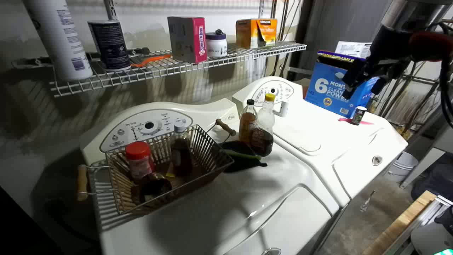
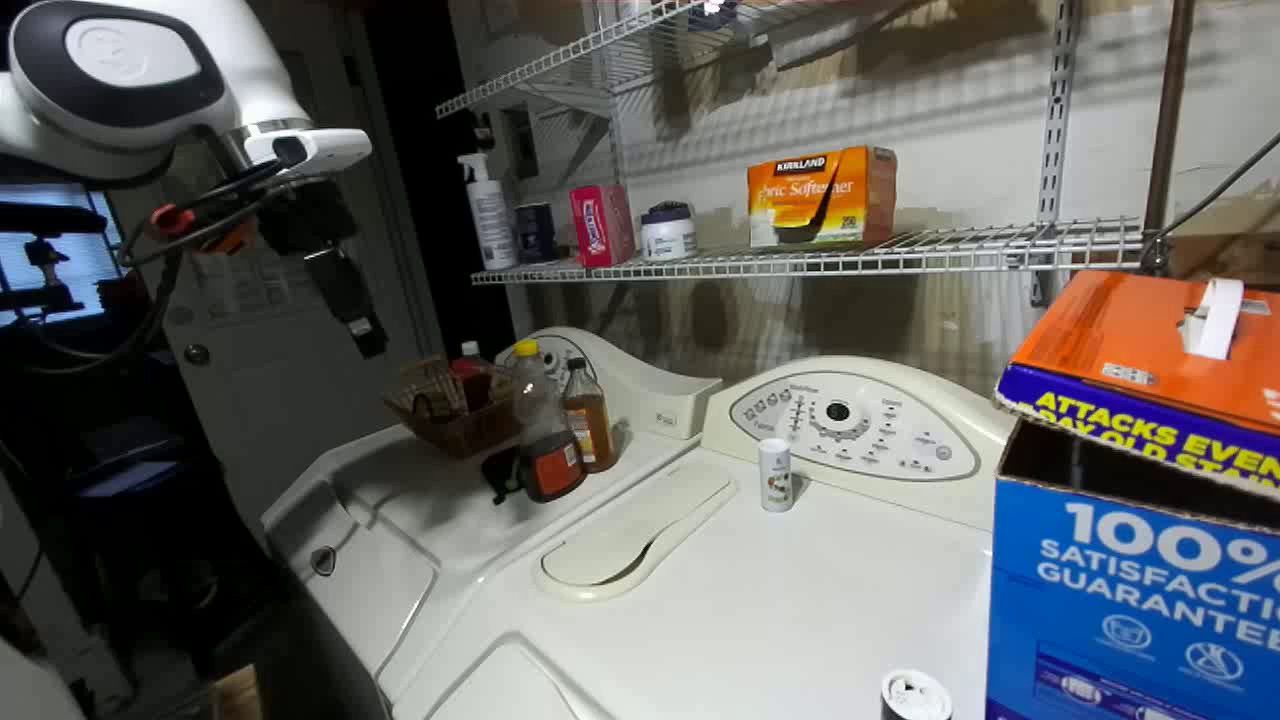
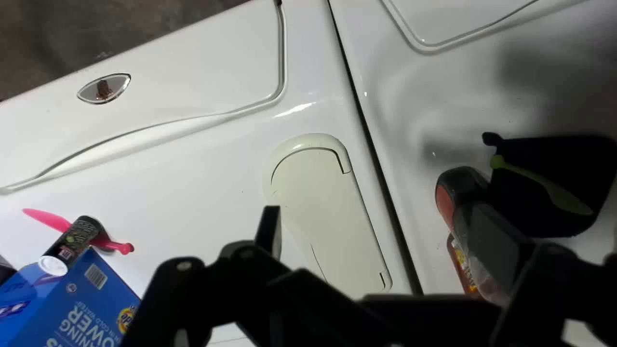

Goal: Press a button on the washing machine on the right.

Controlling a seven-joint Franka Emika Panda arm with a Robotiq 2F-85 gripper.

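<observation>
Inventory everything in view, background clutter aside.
Right machine: 1, white, right in both exterior views
Left machine: 1, white, beside it
Basket: 1, brownish, left machine
Jar: 1, red-lidded, basket
Bottles: 3, brownish, basket and left machine
Unclear object: 1, black, left machine
Utensils: 2, pink/green, one per machine
Large box: 1, blue/orange, right machine
Small canisters: 2, white/dark, right machine
Wire shelves: 2, white, above machines
Shelf boxes: 2, pink/orange, lower shelf
Shelf containers: 3, white/dark, lower shelf
Slim item: 1, orange, lower shelf
Gripper: 1, black, midair, open
Arm: 1, white, bearing gripper
</observation>
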